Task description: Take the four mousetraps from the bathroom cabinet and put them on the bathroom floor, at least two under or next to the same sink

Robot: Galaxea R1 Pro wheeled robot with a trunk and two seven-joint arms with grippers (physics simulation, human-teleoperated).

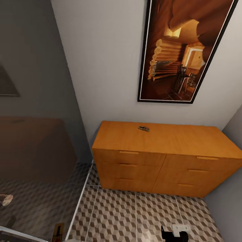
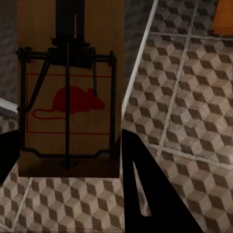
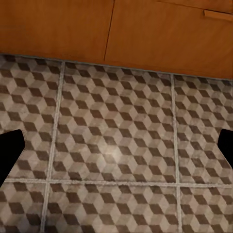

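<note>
We see from our head camera an orange-brown wooden cabinet [image 1: 161,158] with drawer fronts and slim bar handles, standing against a pale wall beneath a tall black-framed picture [image 1: 183,50] of a log interior. One small mousetrap [image 1: 144,128] lies on the cabinet's top, near the back edge. In front of the cabinet is the bathroom floor [image 1: 134,215], tiled in a brown, beige and white cube pattern. To the left stands a glass panel [image 1: 37,141] that dims what lies behind it.

In our left wrist camera, the left claw [image 2: 68,160] is clenched on a second mousetrap [image 2: 68,92], a tan wooden board with a dark metal spring and bar and a red mouse printed on it. Its lower edge sits between the two dark fingers [image 2: 150,194], above the tiled floor. This trap also shows at the bottom edge of the head camera.

In our right wrist camera, the right claw [image 3: 116,150] is released, its finger tips wide apart at the picture's edges, over bare tiles just before the cabinet's drawer fronts.
</note>
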